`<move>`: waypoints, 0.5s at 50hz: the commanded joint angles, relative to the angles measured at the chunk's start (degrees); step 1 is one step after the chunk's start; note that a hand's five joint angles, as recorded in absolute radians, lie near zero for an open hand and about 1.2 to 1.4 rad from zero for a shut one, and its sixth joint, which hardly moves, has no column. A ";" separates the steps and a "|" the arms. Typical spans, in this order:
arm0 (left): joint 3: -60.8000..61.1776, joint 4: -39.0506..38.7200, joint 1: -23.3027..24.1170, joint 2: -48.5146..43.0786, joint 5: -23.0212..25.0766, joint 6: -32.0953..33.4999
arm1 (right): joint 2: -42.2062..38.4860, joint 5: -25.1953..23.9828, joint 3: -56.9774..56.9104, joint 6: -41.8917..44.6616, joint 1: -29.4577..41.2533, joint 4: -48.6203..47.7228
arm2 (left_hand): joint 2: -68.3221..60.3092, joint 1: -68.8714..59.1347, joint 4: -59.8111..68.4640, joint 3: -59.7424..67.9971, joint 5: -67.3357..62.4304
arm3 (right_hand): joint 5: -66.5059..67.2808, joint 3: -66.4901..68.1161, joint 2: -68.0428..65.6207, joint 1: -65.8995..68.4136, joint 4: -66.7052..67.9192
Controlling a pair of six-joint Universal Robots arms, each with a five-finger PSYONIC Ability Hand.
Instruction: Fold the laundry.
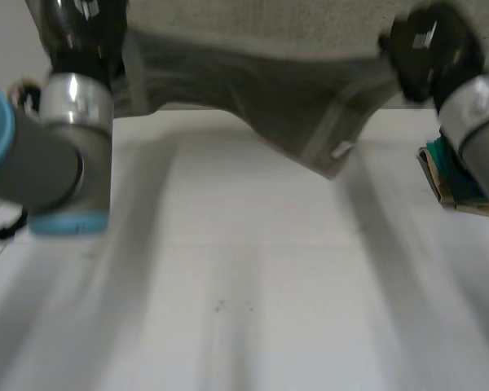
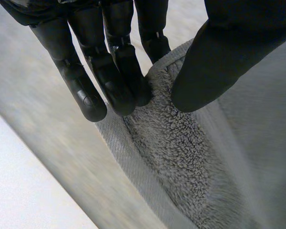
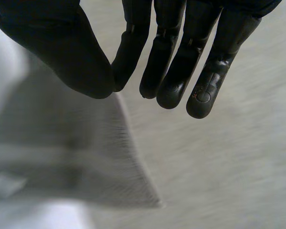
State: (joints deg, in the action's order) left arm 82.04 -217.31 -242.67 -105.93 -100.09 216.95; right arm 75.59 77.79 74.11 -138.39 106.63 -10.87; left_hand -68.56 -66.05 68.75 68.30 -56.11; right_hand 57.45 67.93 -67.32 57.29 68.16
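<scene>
Here, the left hand [image 2: 115, 57] has its straight fingers [image 2: 126, 88] pressed toward the thumb [image 2: 214, 71], pinching the thick hemmed edge of a grey fleecy towel [image 2: 181, 157]. The cloth runs away from the fingertips and hangs below the palm. The right hand [image 3: 171, 62] pinches too: its thumb [image 3: 62, 52] meets the nearest fingertip on the towel's edge, the other fingers lying straight and close beside it, and the cloth falls away under the thumb.

In the head view both hands are raised at the far side, left [image 1: 85, 32] and right [image 1: 428, 49] well apart. The towel is stretched between them and sags in the middle to a low point with a small white label [image 1: 342, 149]. The white table [image 1: 244, 293] lies beneath. Beside the right arm, a teal and tan object [image 1: 455, 175] rests near the table's edge; what it is I cannot tell.
</scene>
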 commanded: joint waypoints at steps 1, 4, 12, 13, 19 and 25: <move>17.36 -0.31 -0.69 2.22 0.24 -2.49 | 3.25 -4.84 17.37 0.40 -0.10 15.08 | -11.44 -13.95 11.25 11.70 -13.89 | 12.55 12.07 -12.68 22.71 11.84; 19.82 -0.22 -0.61 1.60 0.16 -2.94 | 0.27 -5.20 21.15 0.32 0.16 15.09 | -11.44 -13.95 11.25 11.70 -13.89 | 12.55 12.07 -12.68 22.71 11.84; 19.21 0.31 -0.26 -0.07 -0.11 -2.94 | -5.72 -5.37 20.02 -3.28 -0.54 11.67 | -11.44 -13.95 11.25 11.70 -13.89 | -18.76 -19.24 18.63 -8.60 -19.48; 19.04 0.31 -0.17 0.11 -0.02 -2.85 | -5.89 -5.46 19.76 -5.99 -1.15 11.05 | -11.44 -13.95 11.25 11.70 -13.89 | -31.50 -31.98 31.37 -21.34 -32.21; 16.93 0.83 1.15 3.79 0.07 -2.76 | -5.63 -5.55 20.02 -18.39 -5.81 9.03 | -11.44 -13.95 11.25 11.70 -13.89 | -48.61 -49.10 48.48 -38.46 -49.33; 15.09 0.84 3.87 5.20 0.07 -2.67 | -5.19 -5.46 20.19 -25.96 -7.22 7.97 | -11.44 -13.95 11.25 11.70 -13.89 | -54.32 -54.81 54.19 -44.17 -55.04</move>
State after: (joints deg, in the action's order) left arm 98.83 -216.55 -241.08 -102.39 -100.06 214.20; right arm 69.87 72.28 94.08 -157.51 100.89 -2.02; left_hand -68.66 -66.06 68.76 68.46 -56.11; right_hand 7.70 17.90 -20.81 16.18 17.82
